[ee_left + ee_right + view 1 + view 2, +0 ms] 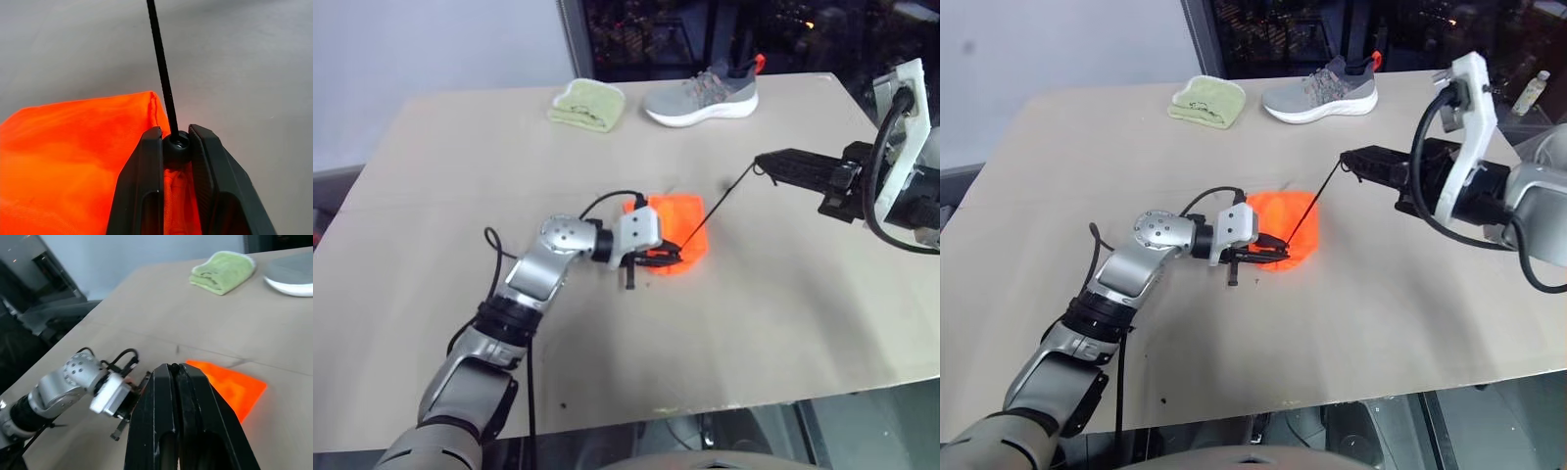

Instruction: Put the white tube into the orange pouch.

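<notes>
Orange fabric, thin and floppy, makes up the orange pouch (677,235), which lies flat near the middle of the tan table (460,176). Our left gripper (175,147) is clenched on the small round black cord lock (176,145) at the pouch's gathered mouth. Our right gripper (766,164) is shut on the far end of the black cord (717,209), which runs taut and straight between the two.

We judge the pouch light and limp, so it will sag and slide unless pinned; the hard cord lock is the sound place to hold it, while the cord is smooth and could slip through closed fingers. We cannot see the white tube; it may already sit inside, given the cord being drawn, but we cannot tell.

At the far edge rest a folded light-green terry cloth (588,105), soft and nubbly, and a grey knit sneaker (703,95) with a white sole.
</notes>
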`<action>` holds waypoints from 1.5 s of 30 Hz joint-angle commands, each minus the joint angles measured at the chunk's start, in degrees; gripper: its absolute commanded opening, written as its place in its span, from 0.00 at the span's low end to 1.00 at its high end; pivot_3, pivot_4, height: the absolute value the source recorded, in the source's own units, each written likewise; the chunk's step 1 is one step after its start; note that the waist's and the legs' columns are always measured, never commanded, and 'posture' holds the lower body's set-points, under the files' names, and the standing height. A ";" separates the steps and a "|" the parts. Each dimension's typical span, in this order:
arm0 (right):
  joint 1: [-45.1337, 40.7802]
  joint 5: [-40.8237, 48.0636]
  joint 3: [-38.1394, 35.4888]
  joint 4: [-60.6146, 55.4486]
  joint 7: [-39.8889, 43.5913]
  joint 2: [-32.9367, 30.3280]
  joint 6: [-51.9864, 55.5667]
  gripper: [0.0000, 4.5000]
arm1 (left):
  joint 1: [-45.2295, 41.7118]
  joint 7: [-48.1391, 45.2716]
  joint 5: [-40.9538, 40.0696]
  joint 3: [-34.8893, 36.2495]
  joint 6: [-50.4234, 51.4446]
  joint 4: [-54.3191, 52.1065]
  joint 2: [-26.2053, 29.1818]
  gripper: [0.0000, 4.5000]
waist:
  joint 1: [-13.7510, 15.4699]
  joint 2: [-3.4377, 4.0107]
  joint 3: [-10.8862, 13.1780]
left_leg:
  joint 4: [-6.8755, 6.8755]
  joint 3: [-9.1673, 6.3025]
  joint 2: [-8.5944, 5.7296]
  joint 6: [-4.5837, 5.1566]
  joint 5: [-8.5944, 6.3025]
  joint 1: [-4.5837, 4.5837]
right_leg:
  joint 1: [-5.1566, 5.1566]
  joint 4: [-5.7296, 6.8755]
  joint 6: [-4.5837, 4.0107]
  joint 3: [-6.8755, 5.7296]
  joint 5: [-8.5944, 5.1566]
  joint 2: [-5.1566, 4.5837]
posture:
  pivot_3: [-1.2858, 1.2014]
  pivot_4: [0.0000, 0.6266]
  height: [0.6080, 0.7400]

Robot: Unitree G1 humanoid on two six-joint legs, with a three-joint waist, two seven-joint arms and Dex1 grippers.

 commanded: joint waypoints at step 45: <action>78.07 -67.47 -30.62 -34.08 47.21 19.69 -30.62 0.99 | 33.59 3.75 -28.69 35.67 25.28 -26.99 19.77 1.00 | 1.41 0.21 0.07 | -0.43 -0.13 0.11 0.43 -0.29 1.23 | 1.49 -1.12 0.34 0.11 0.21 0.02 | 0.52 0.24 1.00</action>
